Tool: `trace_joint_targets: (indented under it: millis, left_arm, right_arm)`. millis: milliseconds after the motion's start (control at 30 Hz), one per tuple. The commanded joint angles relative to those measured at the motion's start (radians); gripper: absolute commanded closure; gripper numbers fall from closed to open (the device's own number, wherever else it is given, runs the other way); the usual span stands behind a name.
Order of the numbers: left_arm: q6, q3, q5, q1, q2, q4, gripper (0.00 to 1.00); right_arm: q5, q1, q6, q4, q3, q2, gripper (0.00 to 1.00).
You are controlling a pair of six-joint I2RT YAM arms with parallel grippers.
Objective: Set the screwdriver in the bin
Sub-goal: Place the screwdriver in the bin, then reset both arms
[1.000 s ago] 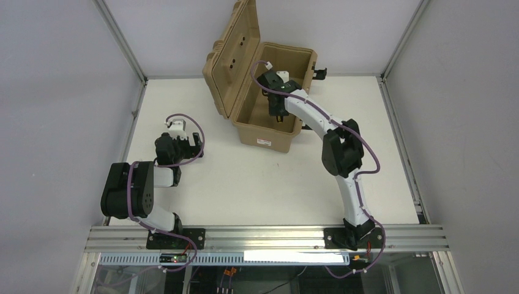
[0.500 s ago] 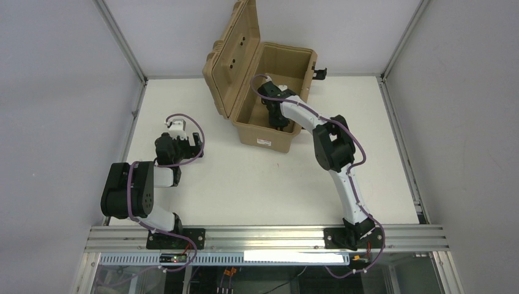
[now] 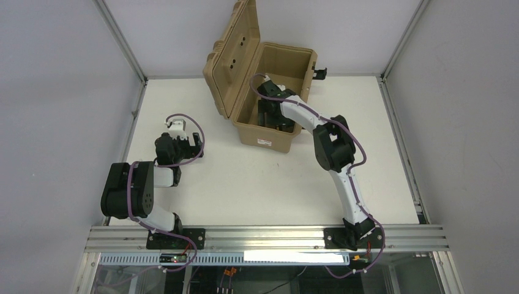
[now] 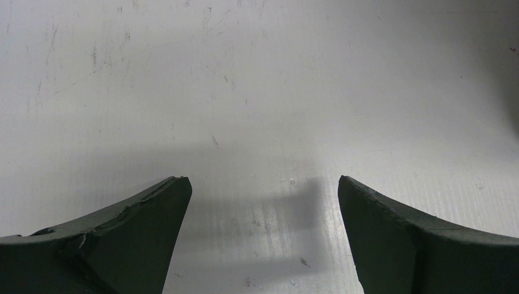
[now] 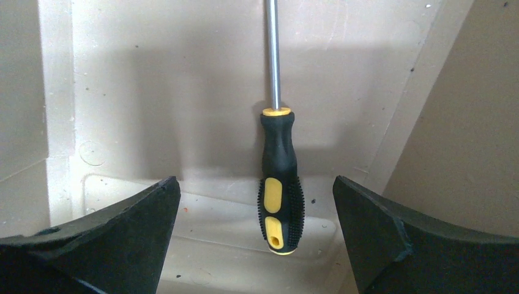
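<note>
Since the screwdriver (image 5: 278,153) already lies inside the bin (image 3: 251,133), we judge the placing done and the step in hand to be the withdrawal. Nearest the bases, the left gripper (image 4: 260,184) hovers over the bare white table (image 4: 245,92) with its jaws spread wide and nothing between them. It sits well apart from the bin and has no part to play, so we would leave it parked.

Farther out, the right arm reaches over the bin's right wall, and the right gripper (image 5: 255,179) points down into the cavity. Its jaws are parted wide, and neither of its dark fingers (image 5: 122,239) touches the tool. The screwdriver rests on the pale floor between them, its black-and-yellow handle low in the wrist view and its metal shaft running up out of frame.

To retreat well, we would keep the jaws this wide and raise the wrist straight up, so that neither finger sweeps the handle or drags it along. We would swing back toward the base only once the fingertips clear the rim.

Beyond the gripper, the ribbed lid (image 3: 235,58) stands upright on the left of the bin in the overhead view. A sideways move that way could knock it, so the exit path should stay central.
</note>
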Motion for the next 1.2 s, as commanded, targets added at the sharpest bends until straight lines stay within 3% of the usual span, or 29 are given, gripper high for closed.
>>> trace_joint_targets:
  millis: [0,467,1167]
  left_arm:
    - [0.01,0.01,-0.008,-0.004,-0.02,0.029,0.01]
    - [0.01,0.01,-0.008,-0.005,-0.02,0.029,0.01]
    - [0.009,0.011,-0.007,-0.005,-0.02,0.029,0.01]
  right_arm:
    - [-0.011,-0.006,-0.001,0.014,0.025,-0.114,0.01]
    - [0.065,-0.006,-0.052,-0.167,0.282,-0.19,0.01]
    - [0.001,-0.012,-0.289,-0.167,0.34,-0.443,0.01]
